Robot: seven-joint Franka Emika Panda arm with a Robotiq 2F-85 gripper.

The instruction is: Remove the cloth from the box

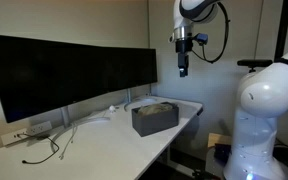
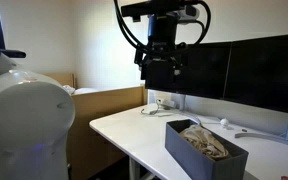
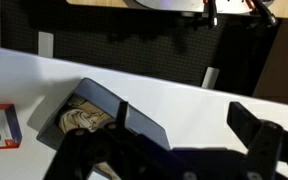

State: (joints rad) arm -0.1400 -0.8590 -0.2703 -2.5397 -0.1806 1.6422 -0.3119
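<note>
Item, gripper (image 3: 169, 150): empty, jaws spread wide in the wrist view, hanging high above the white desk (image 1: 94, 140) and well apart from everything on it. Item, box (image 2: 189, 152): dark, open-topped, near the desk's edge, with the crumpled pale cloth (image 2: 206, 142) lying inside; advised handling is to centre over the cloth, descend straight between the walls without clipping the rim, pinch a raised fold and lift vertically. Item, monitors (image 1: 64, 70): behind the box, best kept clear of.

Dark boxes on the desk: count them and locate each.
1. The dark box sits on the white desk near its edge, cloth inside; others could be hidden off-frame.
</note>
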